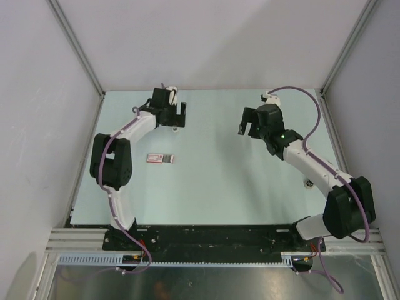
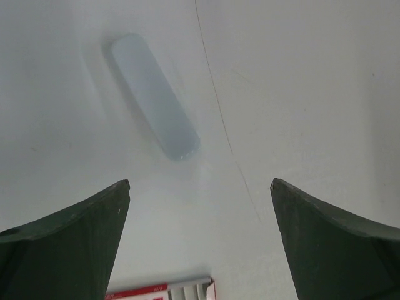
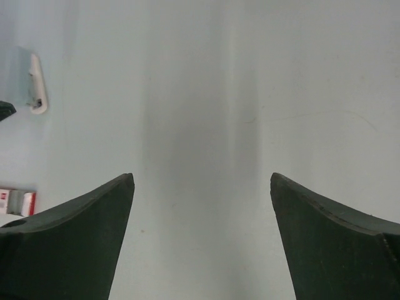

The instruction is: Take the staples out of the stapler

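box of staples flat, long axis left-right, darker end seemingly rightward

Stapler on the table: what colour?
The stapler is pale blue-grey with a white base; the wrist views show it best.

The table (image 1: pixel 237 187) is a smooth, matt pale sheet with a hairline scratch, the stapler (image 1: pixel 160 158) is frosted, and the fingers (image 2: pixel 81 244) of the left gripper (image 2: pixel 200 182) are dull dark plastic.
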### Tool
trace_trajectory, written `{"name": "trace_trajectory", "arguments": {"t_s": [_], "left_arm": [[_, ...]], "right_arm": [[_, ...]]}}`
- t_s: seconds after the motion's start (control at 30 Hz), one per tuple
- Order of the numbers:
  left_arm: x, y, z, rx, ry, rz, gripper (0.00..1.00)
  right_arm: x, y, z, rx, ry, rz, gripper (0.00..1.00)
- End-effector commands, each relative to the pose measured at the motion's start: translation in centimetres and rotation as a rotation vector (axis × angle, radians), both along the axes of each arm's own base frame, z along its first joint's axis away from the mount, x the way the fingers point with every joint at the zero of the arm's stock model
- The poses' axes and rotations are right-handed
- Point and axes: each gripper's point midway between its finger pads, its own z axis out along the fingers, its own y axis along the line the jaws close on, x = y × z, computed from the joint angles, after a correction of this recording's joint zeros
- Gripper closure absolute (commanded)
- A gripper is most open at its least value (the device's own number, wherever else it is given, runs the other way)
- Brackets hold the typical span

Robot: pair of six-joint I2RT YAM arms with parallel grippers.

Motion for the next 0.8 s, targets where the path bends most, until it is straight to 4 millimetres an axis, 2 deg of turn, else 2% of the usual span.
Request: {"name": "trace_trajectory", "arguments": {"t_s": [0.0, 0.23, 0.4, 0.47, 0.63, 0.77], "left_arm": [[2.3, -0.3, 0.6, -0.046, -0.023, 0.090, 0.01], [3.8, -0.6, -1.1, -0.060, -0.002, 0.133, 0.00], [4.5, 0.6, -2.6, -0.028, 0.012, 0.191, 0.04], [4.7, 1.2, -3.2, -0.013, 0.015, 0.214, 0.09], [5.5, 1.8, -4.4, 0.030, 0.019, 0.224, 0.31], [5.9, 1.9, -4.6, 0.048, 0.012, 0.217, 0.51]], "right_arm": [[-0.2, -0.3, 2.8, 0.001, -0.124, -0.043, 0.02], [-1.5, 1.1, 1.9, -0.086, -0.131, -0.008, 0.01], [-2.2, 2.3, 1.5, -0.127, -0.144, 0.027, 0.03], [-2.3, 2.8, 1.7, -0.136, -0.155, 0.041, 0.05], [-2.5, 3.7, 1.8, -0.138, -0.172, 0.076, 0.10], [-2.6, 4.4, 1.7, -0.136, -0.176, 0.098, 0.13]]}}
